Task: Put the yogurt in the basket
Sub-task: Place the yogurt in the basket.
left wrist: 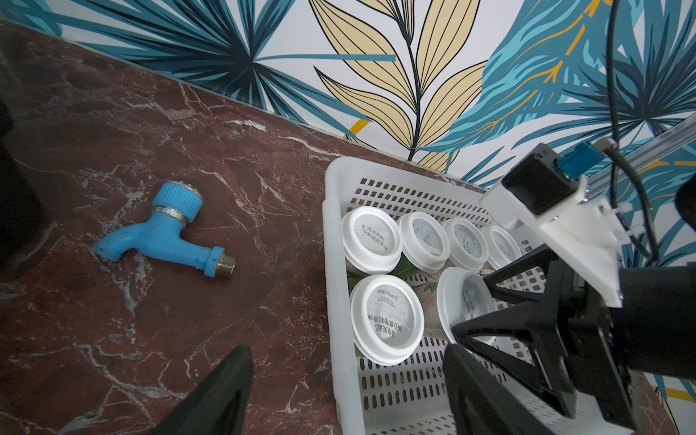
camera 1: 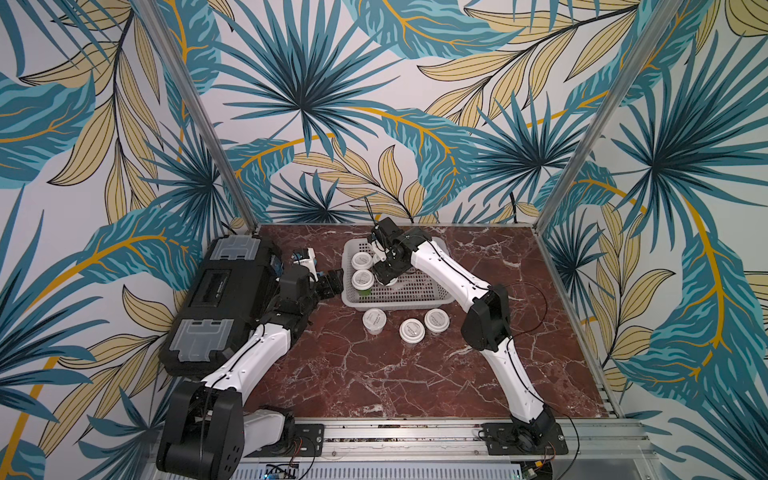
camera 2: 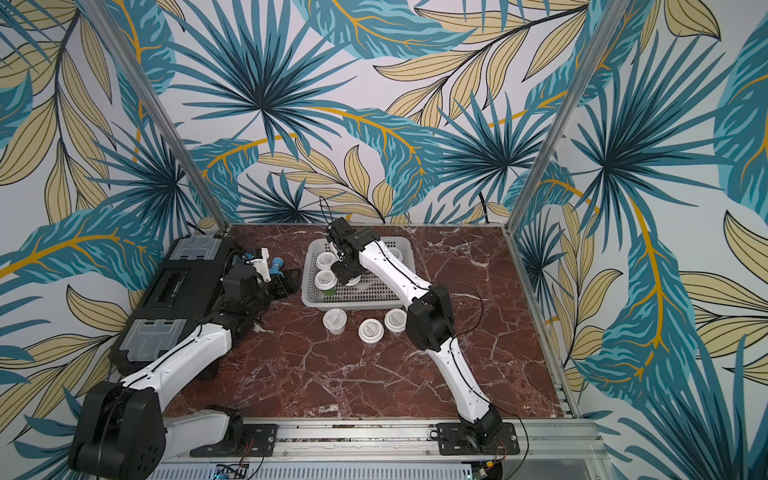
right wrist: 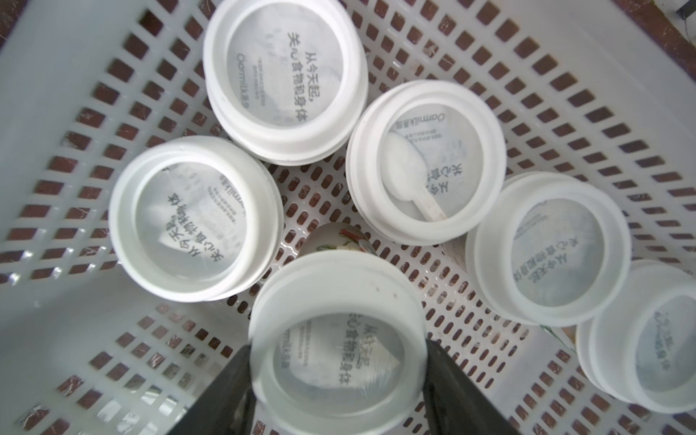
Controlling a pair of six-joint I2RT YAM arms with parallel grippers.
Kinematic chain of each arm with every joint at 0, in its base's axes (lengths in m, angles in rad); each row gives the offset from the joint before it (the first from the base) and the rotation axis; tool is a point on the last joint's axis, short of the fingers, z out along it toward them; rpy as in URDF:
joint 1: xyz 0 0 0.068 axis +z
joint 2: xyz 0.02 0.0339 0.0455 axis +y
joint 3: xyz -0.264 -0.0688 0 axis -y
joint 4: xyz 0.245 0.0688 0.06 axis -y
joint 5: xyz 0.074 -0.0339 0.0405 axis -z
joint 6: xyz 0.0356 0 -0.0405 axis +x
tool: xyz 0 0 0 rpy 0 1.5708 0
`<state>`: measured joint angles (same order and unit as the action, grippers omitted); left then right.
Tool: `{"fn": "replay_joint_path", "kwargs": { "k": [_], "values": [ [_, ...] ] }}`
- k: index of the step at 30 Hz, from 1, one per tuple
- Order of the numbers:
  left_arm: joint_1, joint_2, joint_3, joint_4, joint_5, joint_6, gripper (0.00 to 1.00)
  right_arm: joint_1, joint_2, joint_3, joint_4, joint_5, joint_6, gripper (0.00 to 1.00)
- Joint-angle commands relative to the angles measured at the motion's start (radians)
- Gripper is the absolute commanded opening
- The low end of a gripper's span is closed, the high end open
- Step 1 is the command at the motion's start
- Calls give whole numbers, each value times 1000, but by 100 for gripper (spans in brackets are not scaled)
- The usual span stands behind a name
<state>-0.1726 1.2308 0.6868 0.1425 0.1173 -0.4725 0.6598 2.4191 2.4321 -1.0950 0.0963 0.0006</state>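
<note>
Right wrist view: right fingers (right wrist: 455, 391) straddle 1 yogurt cup (right wrist: 335, 339) inside the basket (right wrist: 56, 94); left fingers (left wrist: 222, 395) spread wide, empty.

Nine yogurt cups (camera 1: 374, 320), one basket (camera 1: 399, 303), one blue tap (left wrist: 165, 241), one black toolbox (camera 1: 220, 299), two robot arms (camera 1: 440, 266).

Black toolbox (camera 1: 224, 291) at the table's edge, blue tap (left wrist: 165, 241) lying on red marble tabletop (camera 1: 374, 374), palm-leaf wallpaper (camera 1: 311, 104) behind
</note>
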Motion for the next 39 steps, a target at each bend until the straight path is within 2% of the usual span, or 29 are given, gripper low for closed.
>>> {"fn": "replay_joint_path", "kwargs": {
  "k": [1,7,18,24,29,34,39],
  "values": [
    [3,-10,-18,25,8,6,84,-2,34,-21,16,-10,14,68],
    [4,-10,-16,20,5,8,85,-1,35,-21,22,-17,18,74],
    [4,-11,-16,19,5,9,85,-2,19,-51,29,-20,31,76],
    [3,-10,-16,19,7,10,85,-2,-61,-85,33,-12,29,78],
    [4,-7,-15,21,8,10,85,-2,-176,-201,37,10,32,77],
    [4,-5,-14,23,9,8,85,-3,-313,-414,128,-10,50,75],
    [-2,-1,-12,23,10,8,84,-17,-357,-526,168,-24,60,70]
  ]
}}
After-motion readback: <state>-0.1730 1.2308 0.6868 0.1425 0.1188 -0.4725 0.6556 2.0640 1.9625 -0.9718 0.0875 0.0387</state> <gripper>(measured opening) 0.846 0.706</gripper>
